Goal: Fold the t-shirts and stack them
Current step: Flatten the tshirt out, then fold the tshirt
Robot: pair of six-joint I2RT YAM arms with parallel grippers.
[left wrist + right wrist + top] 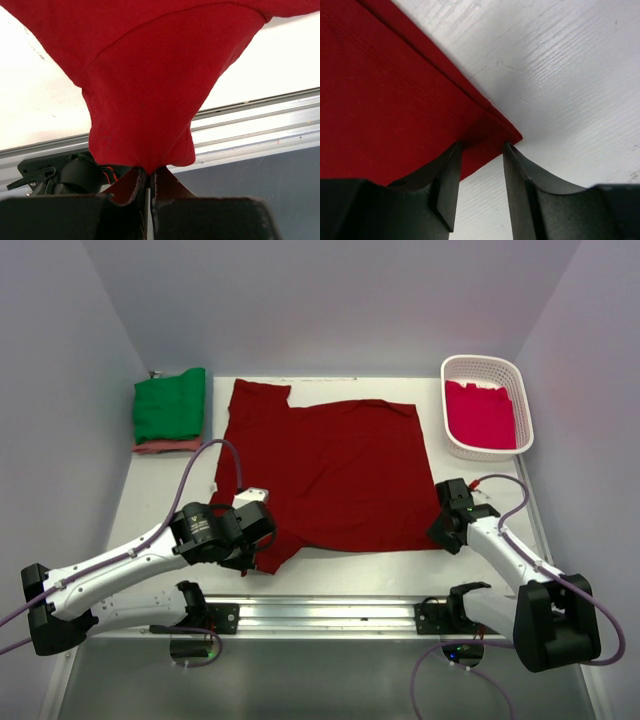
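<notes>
Above the table point(330, 570), left gripper point(149, 175) pinches the dark red t-shirt point(340, 470).

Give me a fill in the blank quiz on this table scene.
The left gripper is ____ on the dark red t-shirt.
The crimson-pink t-shirt lies in the white ____.
The green t-shirt lies in the table's far ____ corner.
The right gripper stands ____ at the dark red t-shirt's corner.
Missing: shut, basket, left, open.
</notes>
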